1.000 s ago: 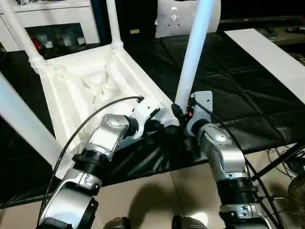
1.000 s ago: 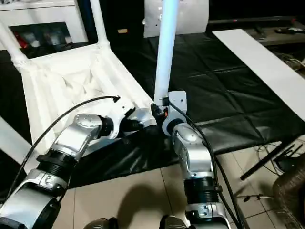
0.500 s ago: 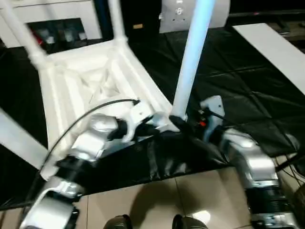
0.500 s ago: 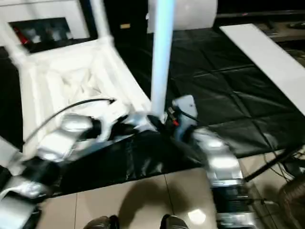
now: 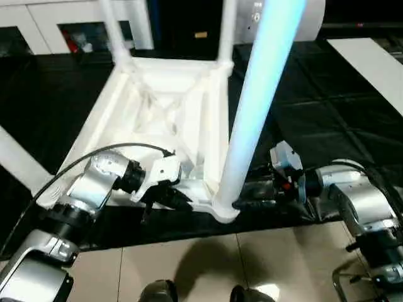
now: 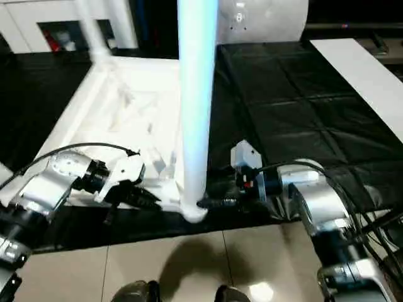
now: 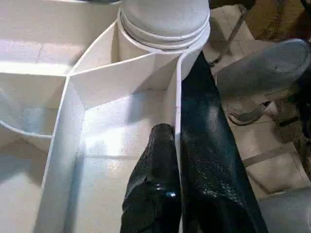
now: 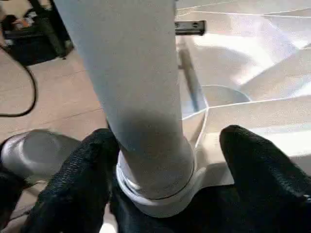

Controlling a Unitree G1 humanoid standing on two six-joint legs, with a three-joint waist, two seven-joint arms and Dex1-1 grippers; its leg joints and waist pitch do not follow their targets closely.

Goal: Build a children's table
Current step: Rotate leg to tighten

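The tabletop (image 5: 160, 119) lies upside down on the black surface (image 5: 315, 126), ribbed underside up, its near edge hanging at the surface's front rim; legs stand in its corner sockets, and the nearest leg (image 5: 255, 107) rises steeply from the near right socket (image 5: 220, 207), its long axis close to upright and leaning slightly away from the robot; the right claw (image 8: 165, 194) sits low at that socket with its fingers (image 8: 262, 170) spread to either side of the leg's base, astride it and not pinching it; the left claw (image 7: 167, 179) is clenched on the tabletop's near rim wall, one finger inside, one outside, just left of the same socket; so the leg lies straight ahead between the right claw's fingers, and that arm seems the nearer one for seating or checking it, while the left steadies the top.
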